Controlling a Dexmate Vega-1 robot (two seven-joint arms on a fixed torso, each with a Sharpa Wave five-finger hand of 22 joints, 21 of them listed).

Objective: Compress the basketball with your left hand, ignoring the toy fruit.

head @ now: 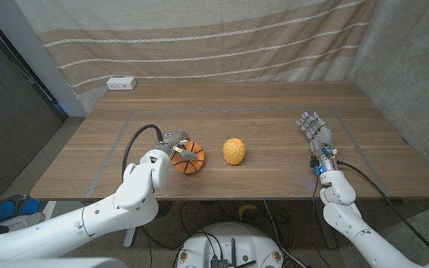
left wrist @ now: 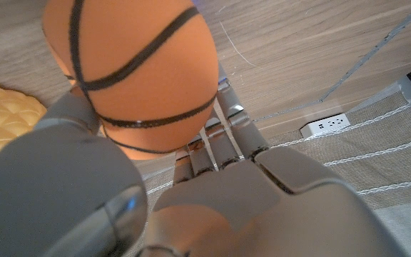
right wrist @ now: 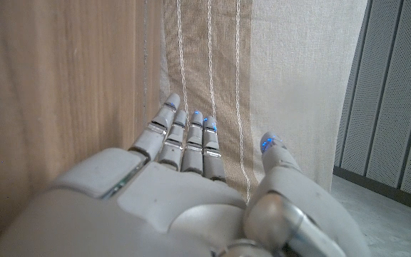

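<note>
- Nearest the camera, in the lower left of the head view, the left arm reaches in from the bottom corner, and the left hand point(head: 171, 150) sits against the left side of the basketball point(head: 191, 157).
- In the left wrist view the left hand point(left wrist: 212, 171) wraps the basketball point(left wrist: 138, 71): the thumb point(left wrist: 77, 118) lies on one side and the fingers point(left wrist: 223, 128) on the other, so the hand grips the ball.
- The ball rests on the table point(head: 274, 123) just left of the frame's centre, directly ahead of the left palm. I judge that the coming squeeze needs only the fingers and thumb to draw together, with no further reach.
- The ball still looks nearly round, so I take the squeeze as barely begun.
- Just right of the ball, close but apart from it, stands the yellow toy fruit point(head: 234, 150), to be left alone; its quilted skin point(left wrist: 2, 125) shows beside the thumb in the left wrist view.
- At the right of the frame, about mid-height, the right hand point(head: 316, 134) is well apart from the ball, with fingers straight, slightly spread and holding nothing point(right wrist: 191, 153).
- Farthest off, a white power strip point(head: 121, 83) lies at the table's upper left edge, before a striped curtain point(head: 214, 37).
</note>
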